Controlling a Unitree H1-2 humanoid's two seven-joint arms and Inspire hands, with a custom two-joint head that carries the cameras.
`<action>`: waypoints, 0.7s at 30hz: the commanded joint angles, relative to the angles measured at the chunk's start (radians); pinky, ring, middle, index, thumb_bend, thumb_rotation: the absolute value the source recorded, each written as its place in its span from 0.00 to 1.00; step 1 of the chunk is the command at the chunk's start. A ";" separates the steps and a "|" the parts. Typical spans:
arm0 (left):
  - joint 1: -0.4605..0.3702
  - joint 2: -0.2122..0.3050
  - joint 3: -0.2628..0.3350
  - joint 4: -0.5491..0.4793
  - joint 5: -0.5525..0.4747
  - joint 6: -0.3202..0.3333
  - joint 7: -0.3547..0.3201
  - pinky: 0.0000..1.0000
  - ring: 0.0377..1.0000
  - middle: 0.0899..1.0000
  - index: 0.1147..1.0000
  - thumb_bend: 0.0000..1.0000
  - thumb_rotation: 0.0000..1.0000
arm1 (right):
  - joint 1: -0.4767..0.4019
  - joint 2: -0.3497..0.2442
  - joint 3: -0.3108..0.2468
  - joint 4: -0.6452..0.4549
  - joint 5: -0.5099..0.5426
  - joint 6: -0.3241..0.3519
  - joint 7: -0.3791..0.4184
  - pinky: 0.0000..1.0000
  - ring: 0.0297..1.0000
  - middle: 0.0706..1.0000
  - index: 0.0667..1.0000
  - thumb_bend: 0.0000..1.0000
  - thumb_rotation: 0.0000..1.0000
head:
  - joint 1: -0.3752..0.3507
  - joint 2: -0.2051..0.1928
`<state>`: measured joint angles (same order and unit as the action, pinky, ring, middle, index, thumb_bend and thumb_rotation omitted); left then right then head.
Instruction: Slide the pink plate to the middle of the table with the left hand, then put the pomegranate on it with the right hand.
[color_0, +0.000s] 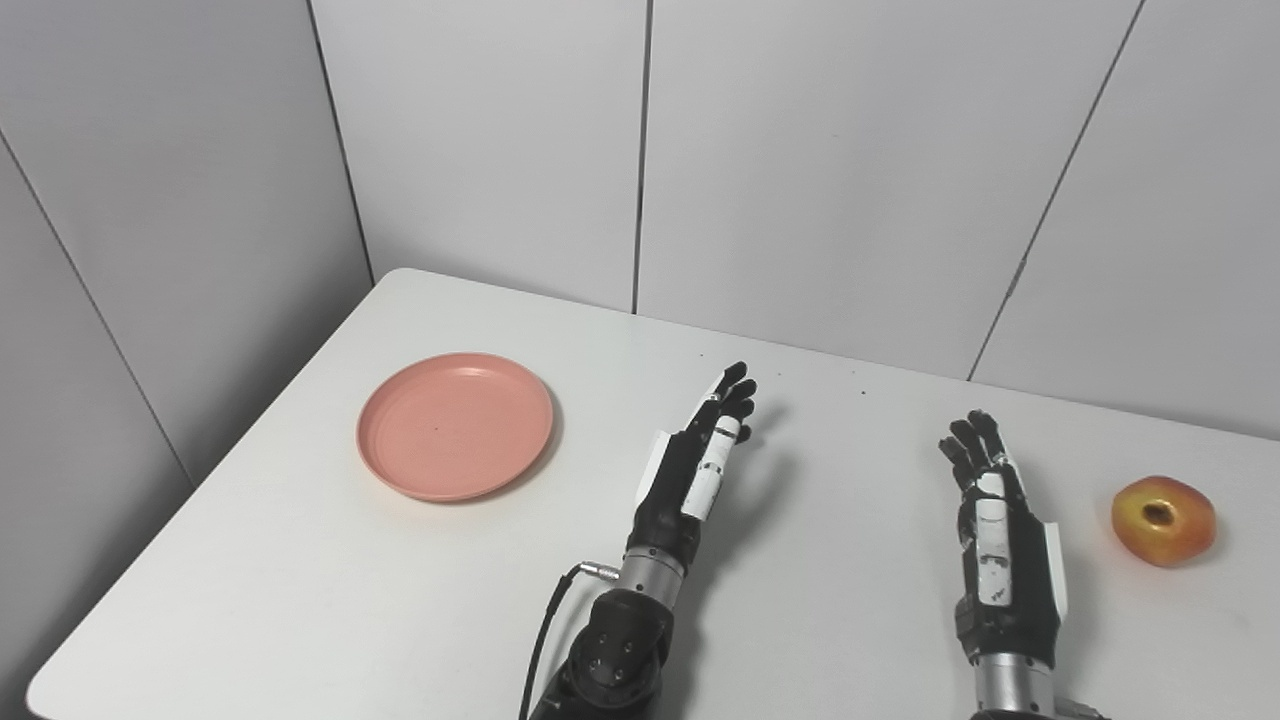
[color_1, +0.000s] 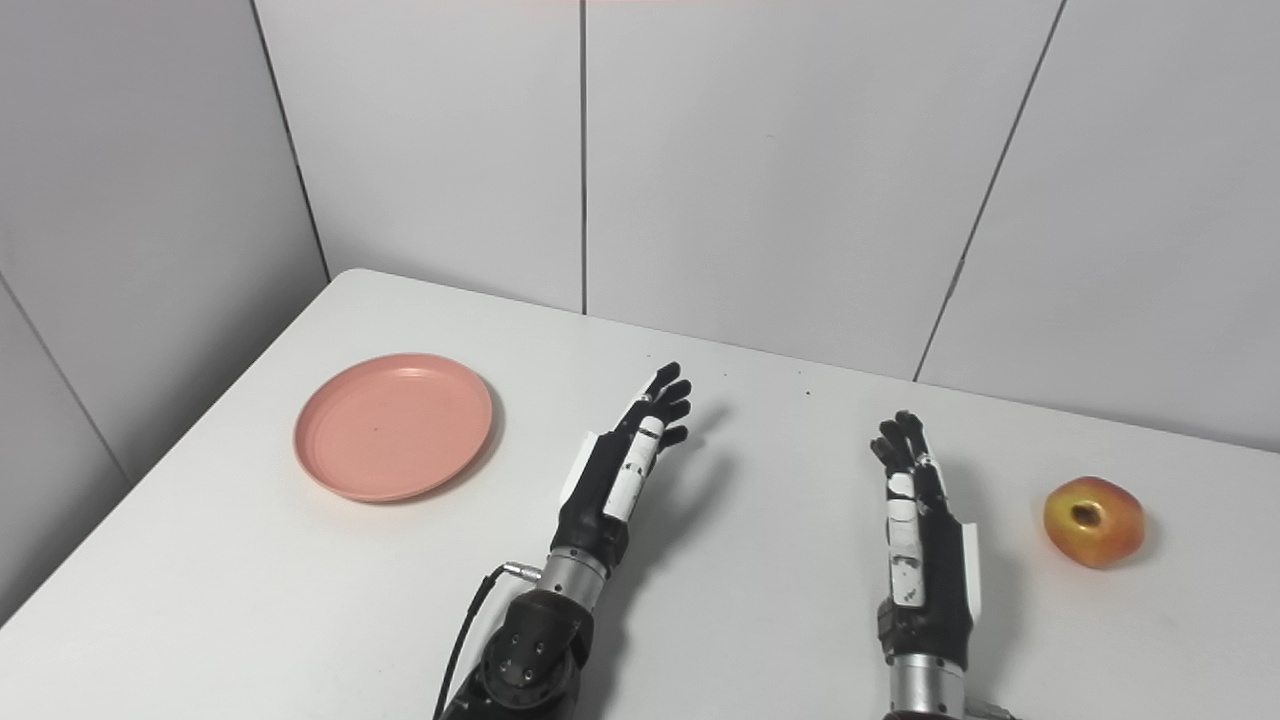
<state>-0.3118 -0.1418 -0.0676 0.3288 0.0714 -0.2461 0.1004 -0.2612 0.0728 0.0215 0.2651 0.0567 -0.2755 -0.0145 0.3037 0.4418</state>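
The pink plate (color_0: 455, 424) lies empty on the left part of the white table (color_0: 820, 430). The pomegranate (color_0: 1163, 520), red and yellow with its dark crown facing up, sits at the table's right side. My left hand (color_0: 697, 460) is open near the middle of the table, to the right of the plate and apart from it, fingers stretched forward. My right hand (color_0: 995, 525) is open, left of the pomegranate and apart from it. Both hands hold nothing.
Grey wall panels (color_0: 800, 160) stand close behind the table and along its left side. The table's left edge (color_0: 190, 495) runs diagonally near the plate. A black cable (color_0: 545, 625) hangs by my left wrist.
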 joint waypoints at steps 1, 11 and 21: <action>0.018 0.004 0.009 -0.012 0.018 -0.016 0.021 0.87 0.90 0.90 0.88 0.28 1.00 | 0.044 -0.017 -0.012 0.042 -0.007 -0.006 0.001 1.00 0.91 0.90 0.90 0.58 0.91 | 0.001 0.000; -0.005 0.034 0.053 -0.060 0.049 -0.035 0.075 0.85 0.87 0.88 0.86 0.30 1.00 | 0.046 -0.014 -0.014 0.036 0.001 0.005 0.002 1.00 0.91 0.91 0.91 0.57 0.91 | 0.017 -0.001; -0.059 0.065 0.159 -0.098 -0.059 -0.007 0.083 0.84 0.84 0.83 0.83 0.32 1.00 | 0.045 -0.017 -0.015 0.038 0.008 0.007 0.007 1.00 0.92 0.91 0.91 0.56 0.90 | 0.019 -0.003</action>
<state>-0.3172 -0.0766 0.0895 0.2772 0.0224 -0.2463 0.1829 -0.2618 0.0722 0.0197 0.2598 0.0591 -0.2720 -0.0144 0.3221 0.4387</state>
